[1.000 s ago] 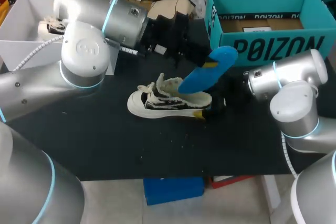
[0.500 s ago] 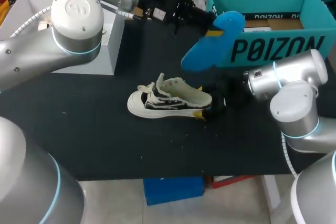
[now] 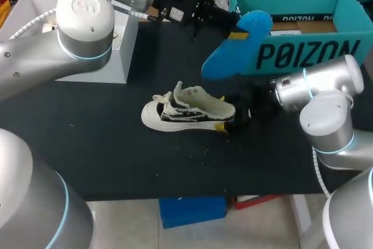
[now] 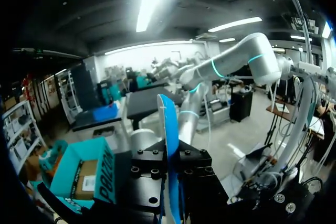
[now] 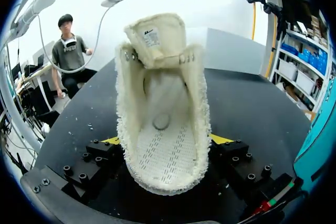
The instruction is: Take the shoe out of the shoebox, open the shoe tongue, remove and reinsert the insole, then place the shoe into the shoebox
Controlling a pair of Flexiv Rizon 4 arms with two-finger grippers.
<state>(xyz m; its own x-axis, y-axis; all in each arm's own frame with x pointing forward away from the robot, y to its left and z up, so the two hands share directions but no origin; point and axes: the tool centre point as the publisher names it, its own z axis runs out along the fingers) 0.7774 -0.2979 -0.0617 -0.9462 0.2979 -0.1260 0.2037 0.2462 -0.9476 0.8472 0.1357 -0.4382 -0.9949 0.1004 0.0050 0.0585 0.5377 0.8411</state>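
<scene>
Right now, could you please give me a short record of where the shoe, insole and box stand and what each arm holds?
Insole: blue, out of the shoe, held aloft before the shoebox
Shoe: white, upright on the black table, tongue open, footbed bare
Shoebox: teal, open, back right of table
Left jaws: shut on the insole
Right jaws: shut on the shoe's heel end

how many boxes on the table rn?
2. A teal shoebox at the back right, open-topped, behind the raised blue insole. A white box at the back left, partly hidden by the left arm, which may hide more.
</scene>
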